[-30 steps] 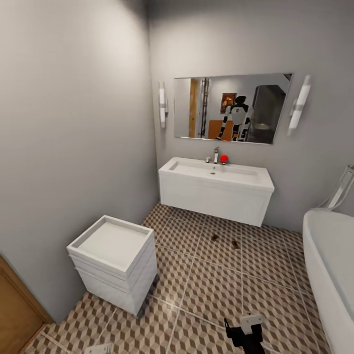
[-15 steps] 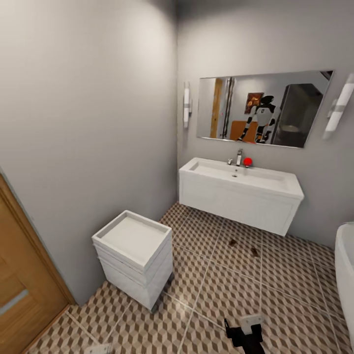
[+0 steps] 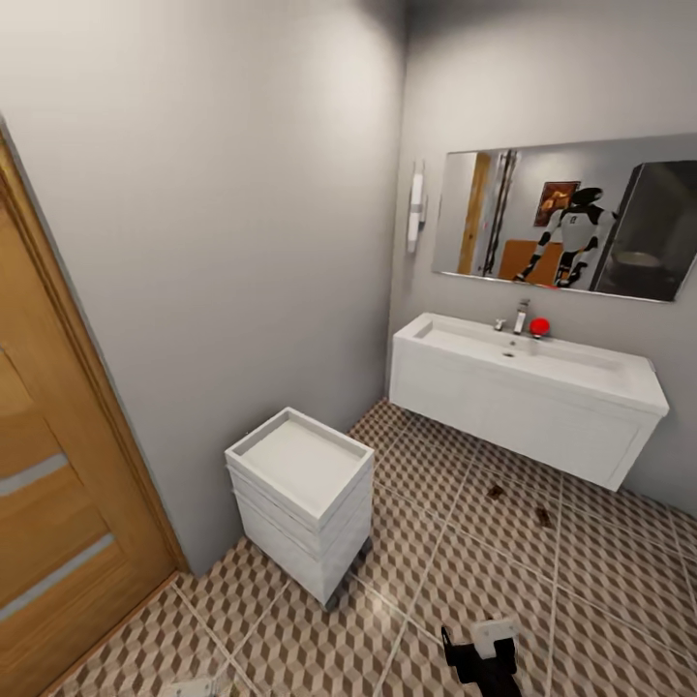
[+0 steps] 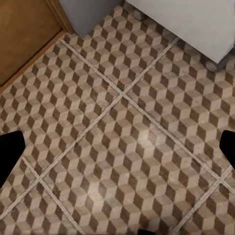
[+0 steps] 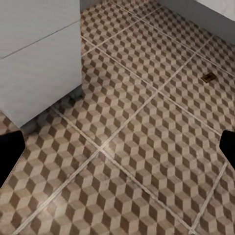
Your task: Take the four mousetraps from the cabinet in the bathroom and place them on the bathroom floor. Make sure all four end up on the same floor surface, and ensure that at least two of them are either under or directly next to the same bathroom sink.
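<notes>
From my head camera I see two mousetraps [image 3: 496, 491] lying on the bathroom floor [image 3: 455, 571], just in front of the wall-hung white sink [image 3: 528, 387] and well ahead of my jaws. One of them shows as a small brown speck in the right wrist view [image 5: 209, 77], far beyond that gripper's fingertips. A white drawer unit [image 3: 302, 499] on castors stands ahead and to the left of the right gripper [image 3: 481, 658], near the grey wall. A wooden door [image 3: 58, 523] sits off to the far left, and its edge appears past the left jaws in the left wrist view. Both sets of jaws are spread wide with nothing between them, the dark fingertips [image 4: 10, 152] showing at opposite edges of each wrist picture over bare cube-patterned tiles. A mirror [image 3: 571, 218] hangs above the sink.
</notes>
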Controlling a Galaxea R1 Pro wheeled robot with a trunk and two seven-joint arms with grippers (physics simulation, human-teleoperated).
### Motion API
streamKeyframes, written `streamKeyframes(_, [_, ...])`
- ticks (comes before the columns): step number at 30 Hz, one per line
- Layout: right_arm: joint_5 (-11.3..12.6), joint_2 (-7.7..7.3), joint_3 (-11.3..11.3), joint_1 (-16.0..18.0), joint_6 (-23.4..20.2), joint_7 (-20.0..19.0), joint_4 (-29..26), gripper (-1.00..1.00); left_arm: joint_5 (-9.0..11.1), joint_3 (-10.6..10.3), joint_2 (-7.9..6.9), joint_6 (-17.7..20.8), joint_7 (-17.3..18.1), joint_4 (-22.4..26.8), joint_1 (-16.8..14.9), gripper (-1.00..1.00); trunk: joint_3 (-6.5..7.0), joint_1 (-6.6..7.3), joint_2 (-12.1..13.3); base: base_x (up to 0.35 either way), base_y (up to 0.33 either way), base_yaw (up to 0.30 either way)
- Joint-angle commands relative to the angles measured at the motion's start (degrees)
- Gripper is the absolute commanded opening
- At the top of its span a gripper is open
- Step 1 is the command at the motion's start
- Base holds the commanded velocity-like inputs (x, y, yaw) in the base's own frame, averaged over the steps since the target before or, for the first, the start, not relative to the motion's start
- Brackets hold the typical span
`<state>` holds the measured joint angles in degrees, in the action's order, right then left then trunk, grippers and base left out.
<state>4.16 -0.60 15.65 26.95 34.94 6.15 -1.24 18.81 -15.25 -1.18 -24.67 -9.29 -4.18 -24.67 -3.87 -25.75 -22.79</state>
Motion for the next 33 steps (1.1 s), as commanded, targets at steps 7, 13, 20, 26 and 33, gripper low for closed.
streamKeyframes(7, [0.41, -0.01, 0.52, 0.03, 0.13, 0.18, 0.01, 1.00, 0.26, -0.48, 0.04, -0.30, -0.12, -0.22, -0.11, 1.00, -0.13, -0.04, -0.13, 0.000, 0.000, 0.286])
streamKeyframes(13, [0.41, 0.02, 0.52, 0.03, 0.10, 0.18, 0.01, 1.00, 0.26, -0.48, 0.04, -0.34, -0.12, -0.22, -0.11, 1.00, -0.13, -0.04, -0.13, 0.000, 0.000, 0.286])
streamKeyframes(20, [0.36, 0.59, 0.52, 0.03, 0.05, 0.18, 0.01, 1.00, 0.26, -0.48, 0.04, -0.35, -0.12, -0.22, -0.11, 1.00, -0.13, -0.04, -0.13, 0.000, 0.000, 0.286])
streamKeyframes(26, [0.33, 0.81, 0.52, 0.03, 0.04, 0.18, 0.01, 1.00, 0.26, -0.48, 0.04, -0.37, -0.12, -0.22, -0.11, 1.00, -0.13, -0.04, -0.13, 0.000, 0.000, 0.286])
streamKeyframes(33, [0.33, 0.90, 0.52, 0.03, 0.04, 0.18, 0.01, 1.00, 0.26, -0.48, 0.04, -0.33, -0.12, -0.26, -0.11, 1.00, -0.13, -0.04, -0.13, 0.000, 0.000, 0.286])
